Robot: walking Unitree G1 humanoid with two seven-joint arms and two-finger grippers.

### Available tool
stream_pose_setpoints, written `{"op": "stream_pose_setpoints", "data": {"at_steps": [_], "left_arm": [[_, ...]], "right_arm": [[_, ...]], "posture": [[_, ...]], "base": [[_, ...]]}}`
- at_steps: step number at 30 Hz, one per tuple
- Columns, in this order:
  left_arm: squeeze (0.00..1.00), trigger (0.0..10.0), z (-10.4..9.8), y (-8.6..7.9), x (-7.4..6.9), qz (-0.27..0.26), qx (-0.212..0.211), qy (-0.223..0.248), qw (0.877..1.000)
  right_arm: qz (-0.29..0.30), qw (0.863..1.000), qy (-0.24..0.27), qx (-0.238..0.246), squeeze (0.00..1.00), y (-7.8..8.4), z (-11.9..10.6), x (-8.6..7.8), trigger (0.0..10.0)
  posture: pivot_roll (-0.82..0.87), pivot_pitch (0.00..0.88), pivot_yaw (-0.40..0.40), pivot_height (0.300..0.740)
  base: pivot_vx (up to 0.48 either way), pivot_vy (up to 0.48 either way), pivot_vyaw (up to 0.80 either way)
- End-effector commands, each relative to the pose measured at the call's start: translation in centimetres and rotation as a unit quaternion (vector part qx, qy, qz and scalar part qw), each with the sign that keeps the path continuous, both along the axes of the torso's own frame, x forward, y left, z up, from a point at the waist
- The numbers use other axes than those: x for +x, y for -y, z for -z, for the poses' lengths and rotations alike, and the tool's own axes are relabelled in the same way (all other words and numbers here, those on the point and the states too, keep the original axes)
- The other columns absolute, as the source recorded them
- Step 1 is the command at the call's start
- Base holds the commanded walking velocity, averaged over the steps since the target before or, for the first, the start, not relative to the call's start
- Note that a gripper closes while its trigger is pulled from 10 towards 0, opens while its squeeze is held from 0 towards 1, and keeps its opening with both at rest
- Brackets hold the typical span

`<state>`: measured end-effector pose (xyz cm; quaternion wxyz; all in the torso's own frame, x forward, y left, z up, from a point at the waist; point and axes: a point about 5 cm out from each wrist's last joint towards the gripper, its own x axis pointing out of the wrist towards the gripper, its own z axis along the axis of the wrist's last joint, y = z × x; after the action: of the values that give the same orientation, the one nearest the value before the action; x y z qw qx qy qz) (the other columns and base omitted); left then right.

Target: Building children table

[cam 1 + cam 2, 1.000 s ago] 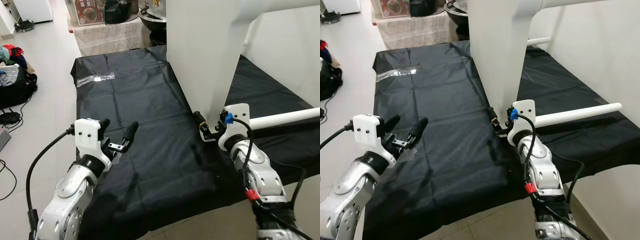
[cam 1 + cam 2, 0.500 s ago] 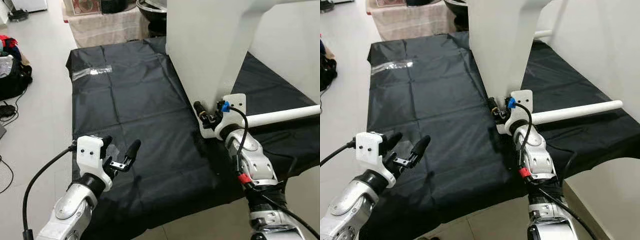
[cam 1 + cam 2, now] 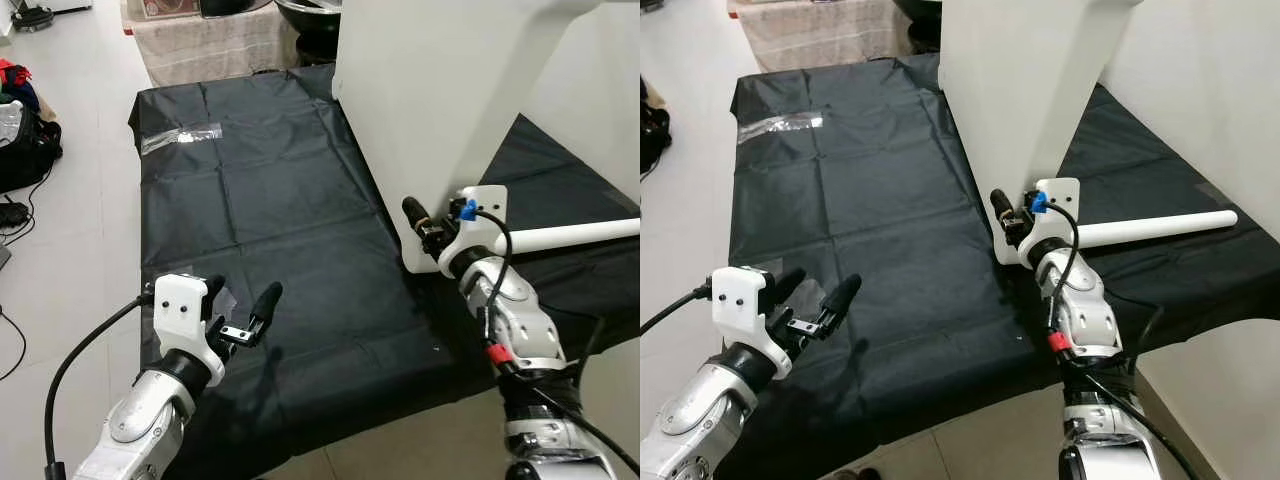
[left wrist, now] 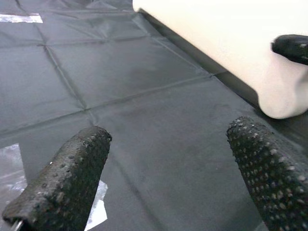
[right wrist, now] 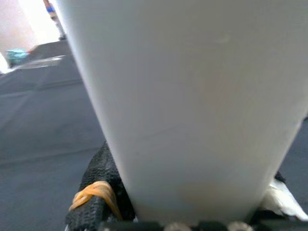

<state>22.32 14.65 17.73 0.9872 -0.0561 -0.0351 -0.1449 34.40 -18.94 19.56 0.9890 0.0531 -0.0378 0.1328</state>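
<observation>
Tabletop (image 3: 440,110) tilted further, right fingers (image 3: 415,214) clamped.

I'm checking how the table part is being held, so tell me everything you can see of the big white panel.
The big white panel is a smooth, flat, matte white board, seemingly painted wood, standing upright on edge on the black plastic sheet. Its lower corner is rounded and rests on the sheet. The right gripper is clamped on that corner, jaws on either face. A white round rod lies behind it. The left gripper hovers apart, jaws open.
</observation>
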Motion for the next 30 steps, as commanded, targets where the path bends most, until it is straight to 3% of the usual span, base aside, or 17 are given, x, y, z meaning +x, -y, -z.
{"op": "stream_pose_setpoints", "data": {"at_steps": [1, 6, 12, 20, 28, 30], "left_arm": [[0.00, 10.0, -0.1, 0.2, -0.3, 0.007, 0.003, -0.002, 1.000], [0.00, 10.0, -0.1, 0.1, -0.2, 0.009, 0.004, -0.003, 1.000], [0.00, 10.0, 0.0, 0.3, 0.0, 0.016, 0.006, -0.005, 1.000], [0.00, 10.0, -0.1, 0.3, 0.1, 0.022, 0.008, -0.004, 1.000], [0.00, 10.0, -0.1, 0.2, 0.2, 0.021, 0.010, -0.004, 1.000], [0.00, 10.0, -0.1, 0.2, 0.3, 0.023, 0.010, -0.003, 1.000]], "right_arm": [[-0.060, 0.996, 0.017, 0.068, 0.00, -0.7, -0.7, -0.8, 10.0], [-0.077, 0.994, 0.024, 0.074, 0.00, -0.4, -1.0, -1.7, 10.0], [-0.117, 0.984, 0.059, 0.123, 0.00, -0.8, -2.6, -3.3, 10.0], [-0.191, 0.967, 0.058, 0.159, 0.00, -2.6, -2.8, -5.1, 10.0], [-0.249, 0.957, 0.032, 0.143, 0.00, -4.1, -1.9, -6.5, 10.0], [-0.290, 0.952, 0.010, 0.098, 0.00, -5.2, -1.0, -7.3, 10.0]], "posture": [[-0.02, 0.183, -0.023, 0.740], [-0.02, 0.181, -0.017, 0.740], [-0.03, 0.179, -0.002, 0.740], [-0.04, 0.179, 0.006, 0.740], [-0.04, 0.182, 0.009, 0.740], [-0.04, 0.182, 0.011, 0.740]], "base": [[0.000, 0.000, 0.00], [0.000, 0.000, 0.00], [0.000, 0.000, 0.00], [0.000, 0.000, 0.00], [0.000, 0.000, 0.00], [0.000, 0.000, 0.00]]}}
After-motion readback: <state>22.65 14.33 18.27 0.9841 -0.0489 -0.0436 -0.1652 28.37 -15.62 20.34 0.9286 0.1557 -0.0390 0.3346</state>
